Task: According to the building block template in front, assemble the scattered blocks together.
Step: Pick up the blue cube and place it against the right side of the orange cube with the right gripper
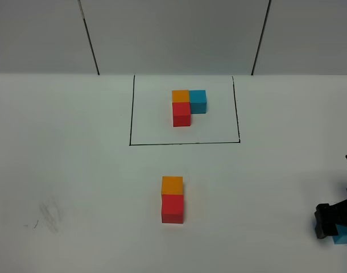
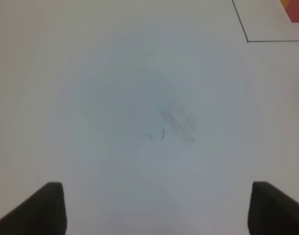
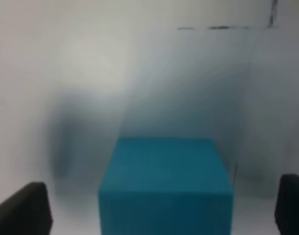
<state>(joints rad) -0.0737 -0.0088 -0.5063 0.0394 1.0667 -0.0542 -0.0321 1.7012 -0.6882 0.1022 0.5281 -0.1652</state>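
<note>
Currently the building block template sits within its black outline. In front of the template, the orange block and red block touch, orange on the template's side. Front-right of the template, the blue block stands untouched between the parted jaws of the right gripper; a cube, no long axis. The left gripper, likewise parted, hangs over bare table, well apart.

A white tabletop is lying under soft, even light — a faint grey smudge is showing just ahead of the left gripper — and pale wall panels with dark seams are rising far beyond.
</note>
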